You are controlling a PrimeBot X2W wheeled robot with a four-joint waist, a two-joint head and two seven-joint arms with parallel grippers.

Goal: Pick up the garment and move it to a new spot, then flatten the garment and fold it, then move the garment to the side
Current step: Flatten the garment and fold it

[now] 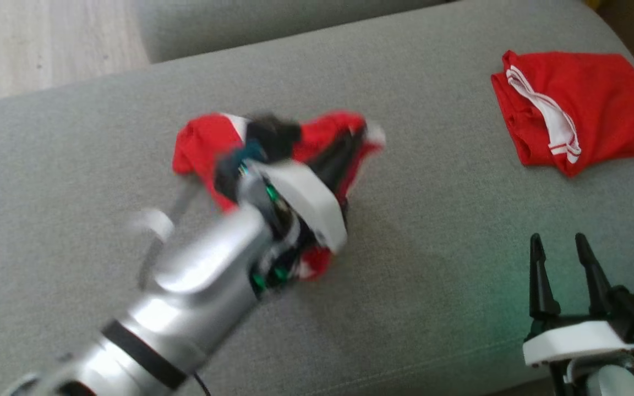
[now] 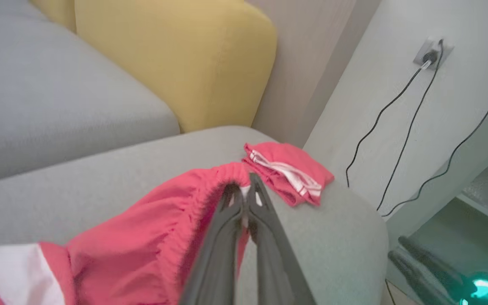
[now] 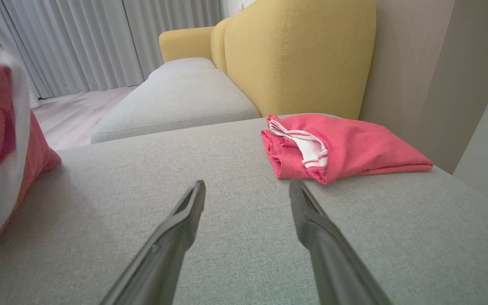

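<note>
Both left fingers (image 2: 220,241) tight on garment (image 2: 142,245)

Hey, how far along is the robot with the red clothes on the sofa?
Early. One folded garment lies on the sofa, far right. The left gripper is shut on the waistband of the crumpled garment, so the pickup is in hand. The right gripper is open, empty. Left to do: set it down, flatten, fold, move aside.

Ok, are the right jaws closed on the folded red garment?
No, the right gripper has its jaws wide apart, short of the folded red garment, over bare cushion.
</note>
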